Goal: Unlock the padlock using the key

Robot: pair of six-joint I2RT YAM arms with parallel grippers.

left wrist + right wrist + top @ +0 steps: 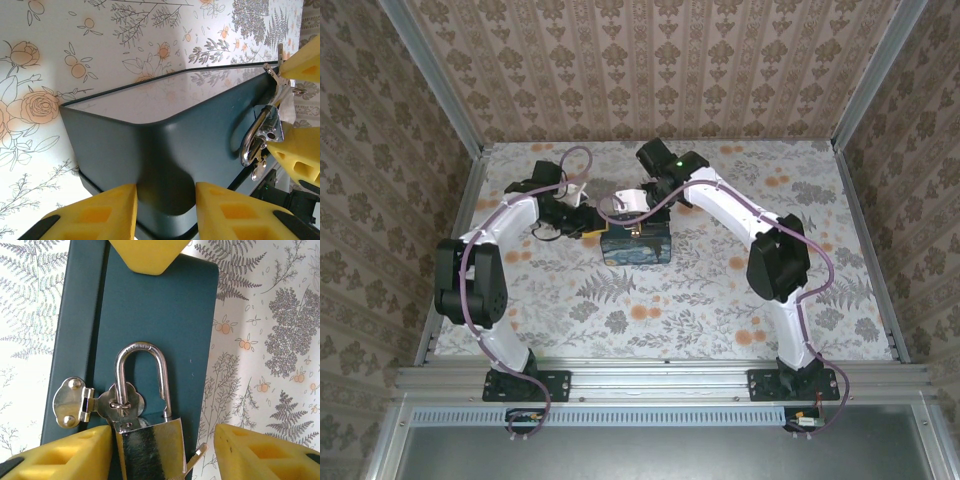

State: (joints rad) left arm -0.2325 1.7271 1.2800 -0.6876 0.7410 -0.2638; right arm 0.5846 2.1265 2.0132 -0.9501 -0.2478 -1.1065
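One padlock point(150, 445), and it hangs by its shackle point(142, 347) from the hasp point(80, 402) on the dark blue box point(165, 310), right btwn the fingers of the right gripper point(162, 437). That gripper is part open: one pad touches the lock body, the other stands apart. The lock's long axis runs across the gripper's reach, body low between the pads, shackle pointing up in the wrist view. The right arm is clearly the nearer one.

A small silver tab point(196, 456) pokes out by the body's lower corner, prob. the key (too little of it shows to be sure).

The left gripper point(165, 200) straddles a box corner at the other end; can't tell if it's clamped.

Count: one box, one lock, two grippers, all on the floral table point(270, 315).
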